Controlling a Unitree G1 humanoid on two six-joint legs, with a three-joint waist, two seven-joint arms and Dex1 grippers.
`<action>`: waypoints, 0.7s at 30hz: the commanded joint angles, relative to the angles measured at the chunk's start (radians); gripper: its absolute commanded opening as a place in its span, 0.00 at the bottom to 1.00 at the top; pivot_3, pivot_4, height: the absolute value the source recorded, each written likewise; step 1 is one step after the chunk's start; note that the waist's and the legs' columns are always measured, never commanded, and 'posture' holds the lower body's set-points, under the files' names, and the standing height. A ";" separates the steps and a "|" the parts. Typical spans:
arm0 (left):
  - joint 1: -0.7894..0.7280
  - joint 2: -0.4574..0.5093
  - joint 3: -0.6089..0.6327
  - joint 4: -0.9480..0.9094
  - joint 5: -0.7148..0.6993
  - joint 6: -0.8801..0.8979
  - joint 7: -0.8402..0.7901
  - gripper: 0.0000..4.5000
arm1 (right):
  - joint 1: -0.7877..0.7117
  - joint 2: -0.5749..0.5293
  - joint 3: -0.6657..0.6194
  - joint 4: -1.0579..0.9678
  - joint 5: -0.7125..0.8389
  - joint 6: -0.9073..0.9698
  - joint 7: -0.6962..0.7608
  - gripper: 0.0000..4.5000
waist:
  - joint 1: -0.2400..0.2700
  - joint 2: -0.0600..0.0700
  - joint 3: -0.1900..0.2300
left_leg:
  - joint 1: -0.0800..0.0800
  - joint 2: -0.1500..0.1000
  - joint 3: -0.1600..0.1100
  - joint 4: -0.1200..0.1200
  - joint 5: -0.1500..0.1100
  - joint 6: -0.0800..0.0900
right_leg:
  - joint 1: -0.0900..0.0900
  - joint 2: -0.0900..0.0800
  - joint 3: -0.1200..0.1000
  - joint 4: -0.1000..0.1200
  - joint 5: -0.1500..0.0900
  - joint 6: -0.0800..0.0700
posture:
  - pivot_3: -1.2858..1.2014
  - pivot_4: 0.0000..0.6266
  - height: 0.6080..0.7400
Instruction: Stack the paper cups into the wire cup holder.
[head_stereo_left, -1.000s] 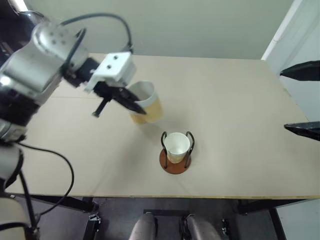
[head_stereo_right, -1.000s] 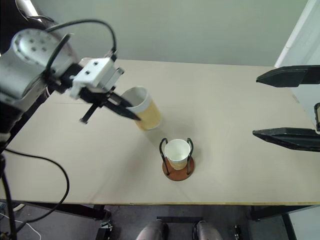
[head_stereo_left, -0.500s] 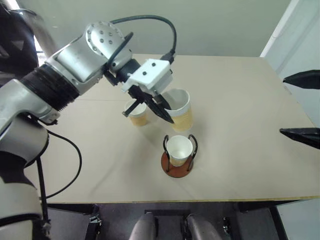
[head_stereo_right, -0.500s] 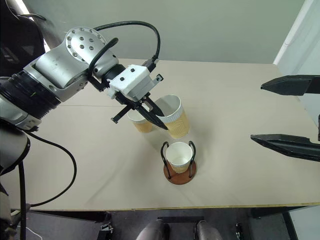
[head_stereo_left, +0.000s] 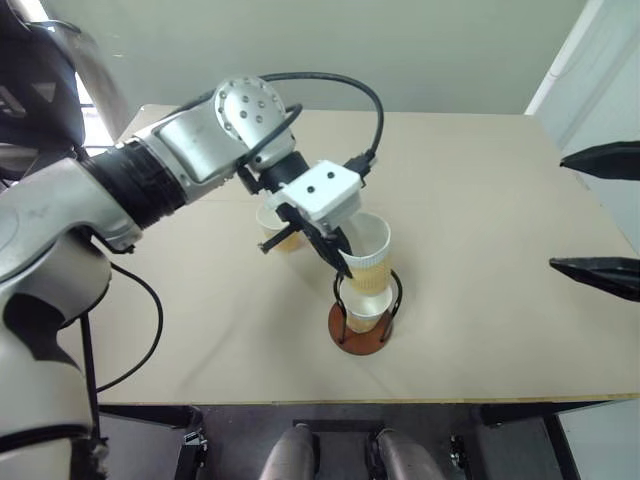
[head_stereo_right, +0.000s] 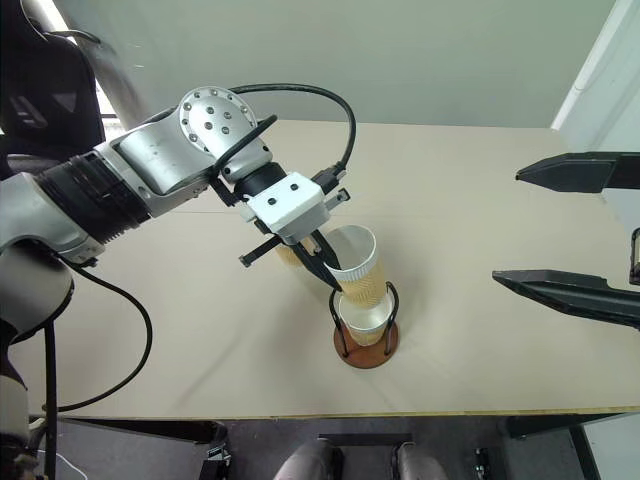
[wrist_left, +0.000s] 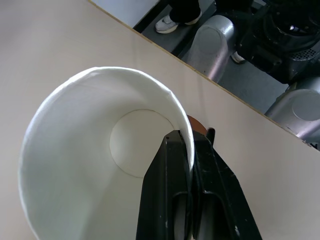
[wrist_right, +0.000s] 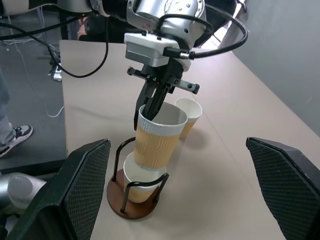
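I have the counter (head_stereo_right: 480, 200) in front of me, pale and bare apart from the cups and the holder near its front edge. My left gripper (head_stereo_right: 328, 272) has its fingers pinched shut on the rim of a cup (head_stereo_right: 355, 268), one finger inside the wall and one outside, and the cup hangs tilted with its bottom just entering the cup (wrist_right: 137, 181) already seated in the wire holder (head_stereo_right: 366, 345). My right gripper (head_stereo_right: 545, 230) waits off to the side with its fingers spread wide, holding nothing. To finish this well I judge I should bring the held cup upright so it lines up with the seated one, lower it straight between the two black wire loops without snagging them, and release only once it nests. A third cup (wrist_right: 190, 115) stands on the counter just behind the holder. The cups are tan and ribbed outside, white inside; the holder's base is a reddish-brown disc.
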 joint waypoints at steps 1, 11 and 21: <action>-0.037 0.004 -0.006 -0.002 -0.003 -0.025 -0.034 0.00 | -0.001 -0.016 -0.068 -0.010 0.013 0.005 -0.011 1.00 | 0.000 0.002 0.000 | 0.000 0.000 -0.001 0.000 0.000 0.000 | 0.000 -0.002 0.000 0.000 0.000 0.001 | 0.52 0.24 1.00; -0.033 -0.016 -0.031 0.033 0.018 -0.057 -0.034 0.00 | 0.034 -0.013 -0.108 -0.026 -0.003 0.021 -0.003 1.00 | 0.001 0.004 0.000 | -0.003 -0.008 -0.001 0.001 0.002 0.008 | 0.000 -0.011 -0.001 -0.002 0.002 0.006 | 0.52 0.24 1.00; -0.021 -0.044 -0.013 0.078 0.027 -0.069 -0.034 0.46 | 0.052 -0.012 -0.104 -0.035 -0.007 0.006 -0.008 1.00 | 0.001 0.005 0.000 | -0.003 -0.009 0.000 0.002 0.003 0.010 | 0.000 -0.014 -0.002 -0.002 0.002 0.008 | 0.52 0.24 1.00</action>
